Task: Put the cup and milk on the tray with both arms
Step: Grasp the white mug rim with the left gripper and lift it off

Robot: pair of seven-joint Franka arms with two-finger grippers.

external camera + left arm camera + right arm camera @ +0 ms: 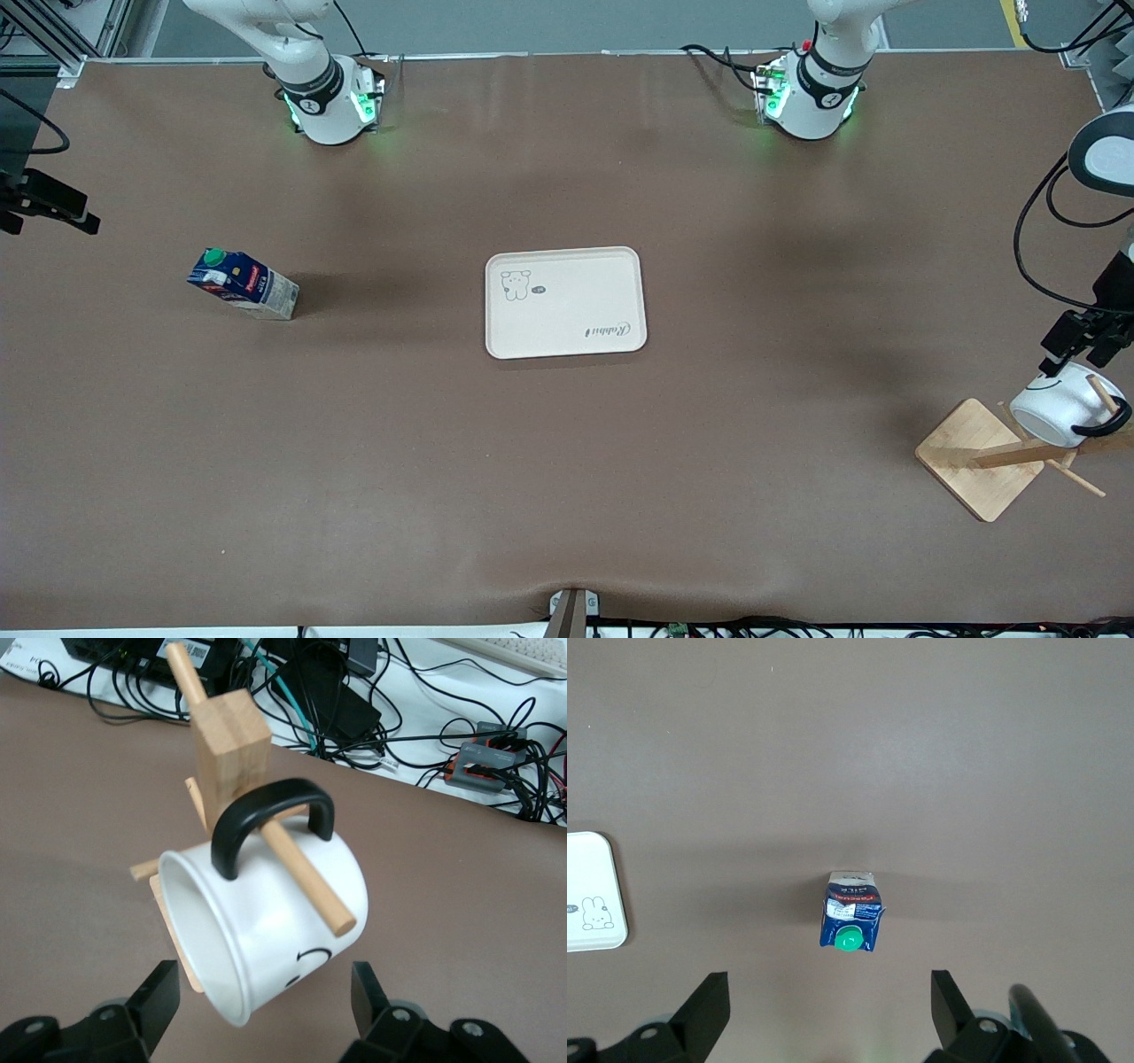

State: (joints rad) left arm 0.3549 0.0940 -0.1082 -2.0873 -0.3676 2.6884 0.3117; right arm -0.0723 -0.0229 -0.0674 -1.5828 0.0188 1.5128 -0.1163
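The cup [1063, 408] hangs by its black handle on a peg of a wooden rack at the left arm's end of the table. In the left wrist view the cup [266, 921] is tilted, with its smiley face showing. My left gripper [1079, 344] is open just above it, and its fingers [159, 992] stand on either side of the rim [266, 1001] without touching. The milk [244, 283] stands on the table toward the right arm's end. My right gripper [62, 213] is open and empty, high over the table beside the milk [850, 923]. The tray [564, 303] lies empty mid-table.
The wooden rack has a square base [979, 456], a post [230, 753] and pegs sticking out. One peg [306, 877] runs through the cup's handle. Cables and boxes [478, 762] lie off the table's edge by the rack. A tray corner [594, 895] shows in the right wrist view.
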